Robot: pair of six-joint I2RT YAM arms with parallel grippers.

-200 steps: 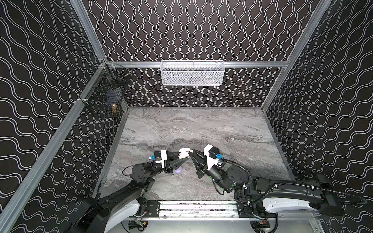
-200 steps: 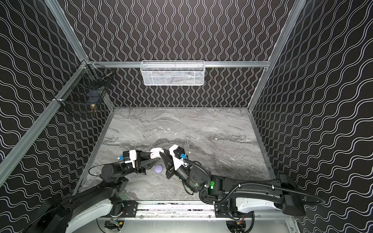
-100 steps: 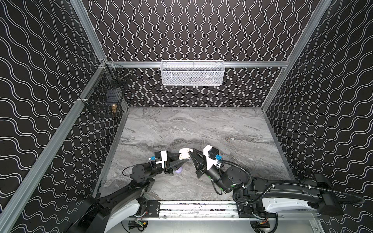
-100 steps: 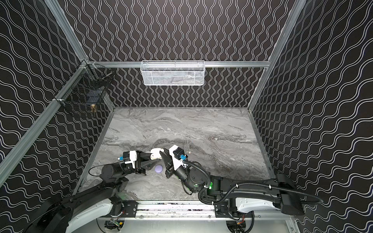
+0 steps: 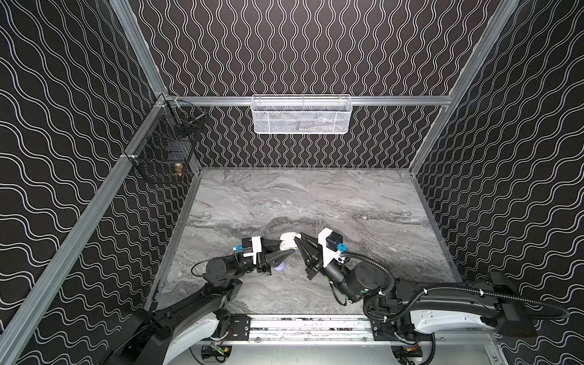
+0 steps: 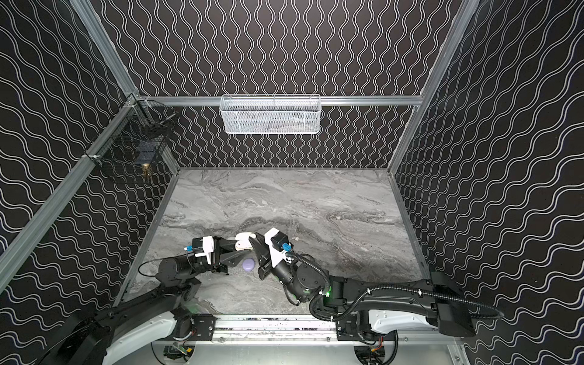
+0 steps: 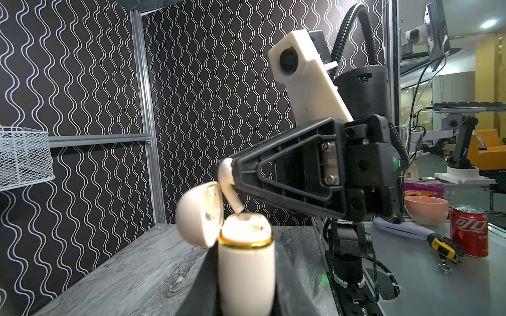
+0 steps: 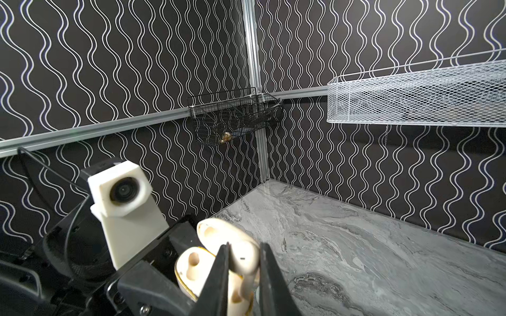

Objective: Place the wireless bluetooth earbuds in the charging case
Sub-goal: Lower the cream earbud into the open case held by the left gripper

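The glossy cream gold-rimmed charging case (image 7: 246, 268) stands upright with its lid hinged open, clamped between the left gripper's (image 5: 288, 247) fingers over the marbled grey desk (image 5: 316, 202). One of its sockets shows empty. The right gripper's (image 8: 245, 247) fingers pinch a white stemmed plastic earbud (image 7: 228, 188). Its stem slants downward, tip at the case's mouth. Both arms reach high.

White earbud (image 7: 225, 179) is clamped in right tool (image 8: 243, 253), stem tip at a socket of open white case (image 7: 246, 262) gripped by left tool (image 5: 288, 247).
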